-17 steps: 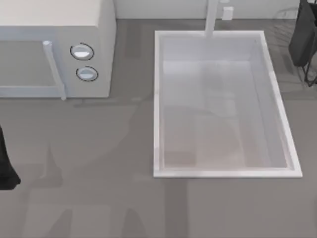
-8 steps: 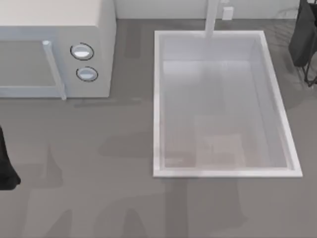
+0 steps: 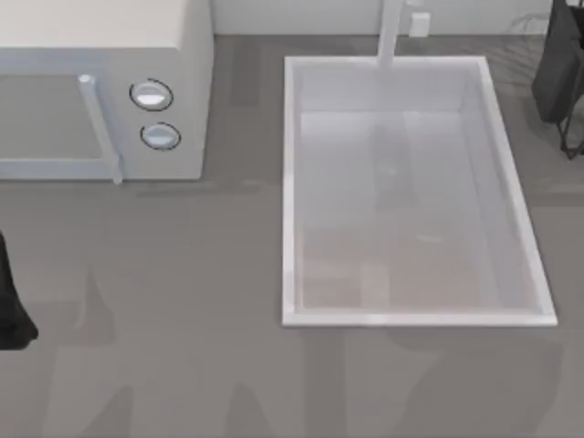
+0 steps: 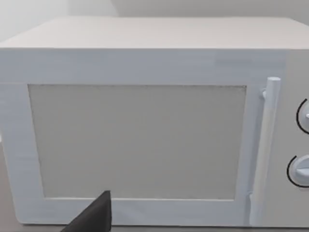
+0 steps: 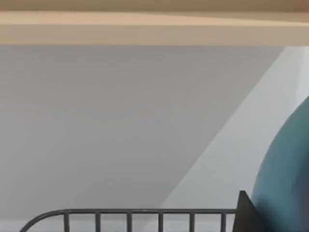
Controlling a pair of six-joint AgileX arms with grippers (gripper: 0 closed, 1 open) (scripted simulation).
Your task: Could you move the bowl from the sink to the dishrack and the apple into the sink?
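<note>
The white sink (image 3: 292, 182) lies right of centre in the top view, and its basin holds nothing. At the far right edge stands the dark dishrack (image 3: 558, 73) with thin wire bars. Up close in the right wrist view, the glossy blue bowl (image 5: 289, 164) hangs above the dishrack's bars (image 5: 130, 212), and one dark fingertip (image 5: 244, 212) of my right gripper rests against its outer wall. The apple is out of view. My left arm (image 3: 9, 301) is parked at the table's left edge, with one of its fingertips (image 4: 94, 215) in front of the microwave.
A white microwave (image 3: 100, 91) with two round knobs and a bar handle stands at the back left. The faucet (image 3: 391, 32) rises at the sink's far rim. Grey countertop (image 3: 182, 301) spreads left of and in front of the sink.
Only the soft shadows on the sink floor and the counter in front of it have shifted toward the right. The sink, the microwave and the left arm have not moved.
</note>
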